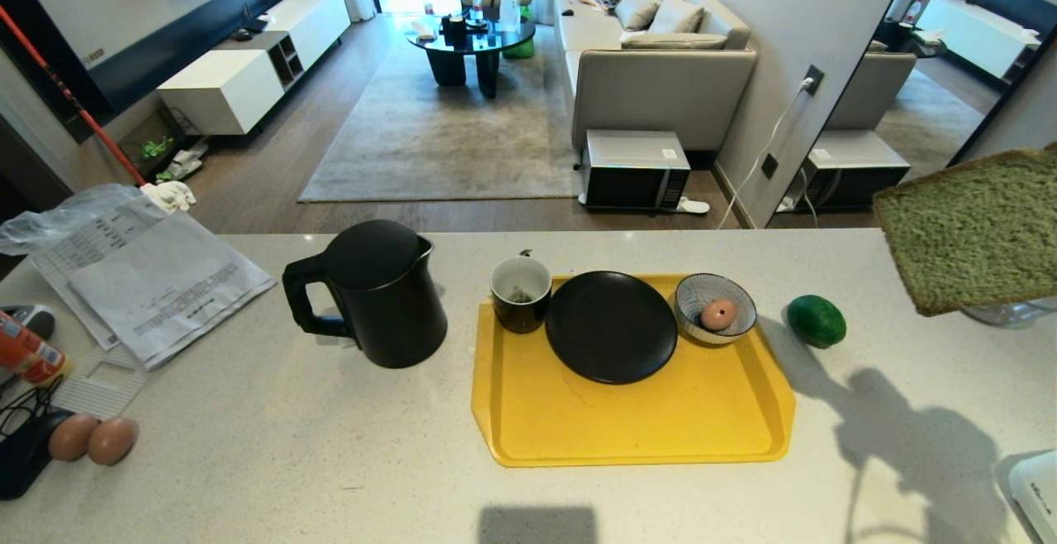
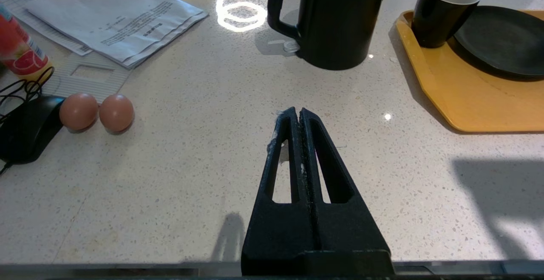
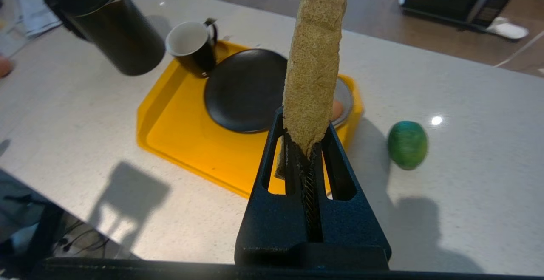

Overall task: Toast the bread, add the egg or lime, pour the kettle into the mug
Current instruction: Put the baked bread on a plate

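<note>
**Operator:** Bread (image 3: 313,59) status?

**Technician:** Bread is held off the counter, clamped by one edge between the closed jaws of the right gripper (image 3: 307,146). In the head view the slice hangs at the right edge, above the counter (image 1: 248,461) and to the right of the lime (image 1: 816,320). No toaster can be identified in any view, and whether the slice is already toasted cannot be told from its surface.

**Operator:** Destination?

**Technician:** Judged to be the black plate (image 1: 610,325) on the yellow tray (image 1: 628,420). The plate is bare, so the bread step is not complete.

**Operator:** Egg or lime step?

**Technician:** Not done for the plate. The lime lies on the counter just right of the tray, apart from it. One egg (image 1: 718,314) sits in the striped bowl (image 1: 735,290) at the tray's back right corner. Two more eggs (image 1: 92,438) lie on the counter at the far left.

**Operator:** Pouring step?

**Technician:** Not started, by appearance. The kettle (image 1: 376,292) stands upright on the counter, left of the tray, lid on. The mug (image 1: 520,294) stands at the tray's back left corner, just beside the plate; something small and dark lies at its bottom, and no liquid is evident.

**Operator:** Left arm?

**Technician:** Left gripper (image 2: 300,114) is parked well above the near counter, jaws together, holding nothing.
</note>
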